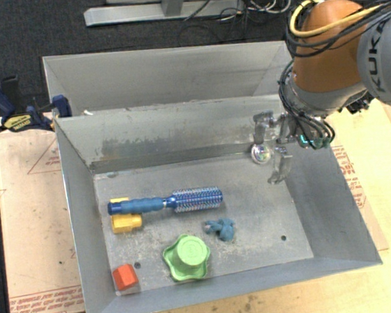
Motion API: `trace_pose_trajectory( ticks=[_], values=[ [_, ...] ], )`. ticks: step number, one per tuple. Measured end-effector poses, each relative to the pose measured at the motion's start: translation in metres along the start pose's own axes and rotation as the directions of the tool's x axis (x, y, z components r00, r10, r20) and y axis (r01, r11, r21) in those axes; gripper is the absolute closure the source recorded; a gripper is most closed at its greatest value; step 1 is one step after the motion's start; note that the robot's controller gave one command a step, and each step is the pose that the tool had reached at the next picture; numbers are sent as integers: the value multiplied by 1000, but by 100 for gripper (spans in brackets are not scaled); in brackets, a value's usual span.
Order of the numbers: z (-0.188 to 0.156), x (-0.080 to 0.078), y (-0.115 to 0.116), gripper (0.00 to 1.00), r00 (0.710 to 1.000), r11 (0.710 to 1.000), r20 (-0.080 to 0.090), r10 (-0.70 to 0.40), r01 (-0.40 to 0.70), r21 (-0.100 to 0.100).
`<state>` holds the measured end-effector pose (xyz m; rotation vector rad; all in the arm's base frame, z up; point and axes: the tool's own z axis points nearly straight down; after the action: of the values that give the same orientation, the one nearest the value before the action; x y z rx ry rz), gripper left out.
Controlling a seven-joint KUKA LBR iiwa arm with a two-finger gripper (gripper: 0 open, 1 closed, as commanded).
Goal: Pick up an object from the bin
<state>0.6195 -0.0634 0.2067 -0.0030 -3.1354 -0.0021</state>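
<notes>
My gripper [269,165] hangs at the bin's far right, near the back wall, above bare floor. Its two metal fingers stand apart, so it is open, and nothing is between them. The nearest loose thing is a blue hairbrush, and a small blue-grey toy figure [221,229] is lying to the lower left of the gripper and well apart from it. The hairbrush [167,203] lies across the middle of the bin, bristle head towards the gripper.
A green flower-shaped cup [187,258] sits near the front wall. A short yellow cylinder [127,223] lies just under the brush handle, and an orange-red block [125,277] is in the front left corner. The arm's orange cover and cables overhang the bin's right rim.
</notes>
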Motion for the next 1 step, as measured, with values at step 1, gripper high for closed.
trace_pose_trajectory(
  ticks=[1],
  values=[
    [67, 3, 100, 0, 983, 983, 3, -184, 184, -2]
  ],
)
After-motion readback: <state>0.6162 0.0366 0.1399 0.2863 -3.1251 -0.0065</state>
